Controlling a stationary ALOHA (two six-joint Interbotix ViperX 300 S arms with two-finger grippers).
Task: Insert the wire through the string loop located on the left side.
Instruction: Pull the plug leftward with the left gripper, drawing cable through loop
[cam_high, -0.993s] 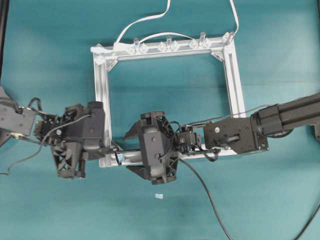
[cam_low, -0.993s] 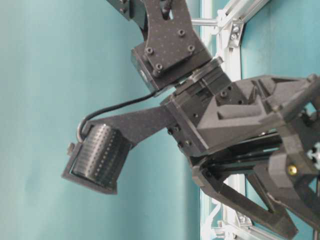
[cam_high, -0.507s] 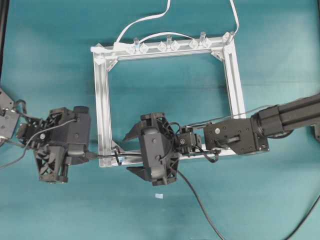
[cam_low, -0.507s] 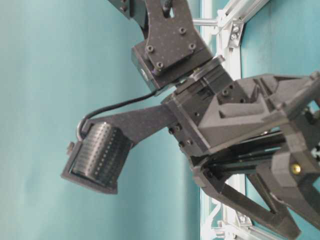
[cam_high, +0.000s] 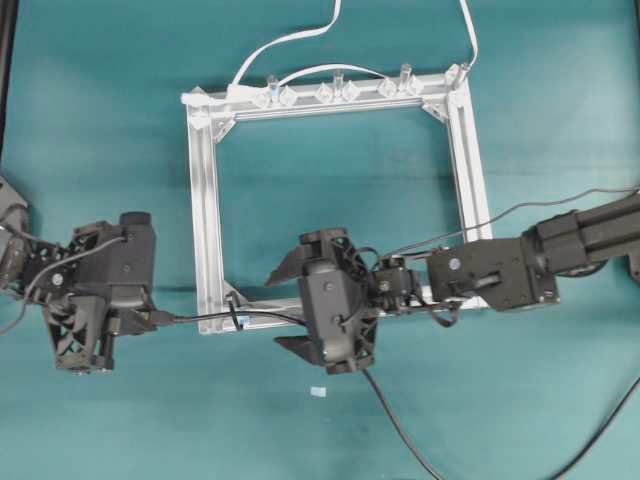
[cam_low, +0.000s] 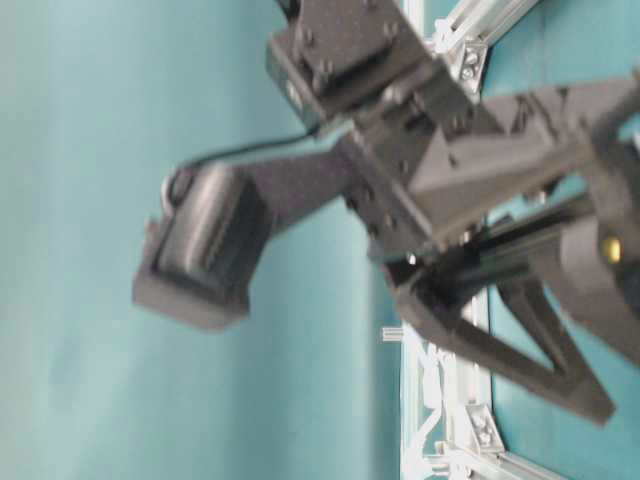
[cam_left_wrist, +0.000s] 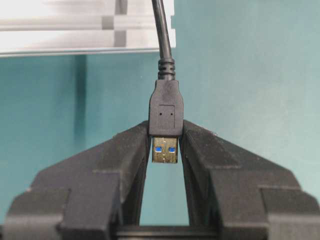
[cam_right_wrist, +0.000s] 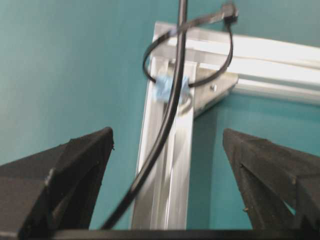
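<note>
Over the teal table (cam_high: 100, 120) my left gripper (cam_left_wrist: 165, 150) pinches the wire (cam_high: 270, 314), right gripper (cam_high: 297, 310) gaping empty; tugging could snag the string loop (cam_right_wrist: 187, 55).

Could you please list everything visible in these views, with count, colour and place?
wire: one, black, running from the left hand through the loop, under the right hand and off the bottom edge
USB plug: one, black with gold tip, pinched between the left hand's fingers
string loop: one, dark, at the frame's lower-left corner, wire passing through it
aluminium frame: one, silver, square, centre of table
white cables: two, at the frame's top rail
clear clips: several, on the top rail
table: one, teal
left hand: shut on plug
right hand: open, over the frame's bottom rail
</note>
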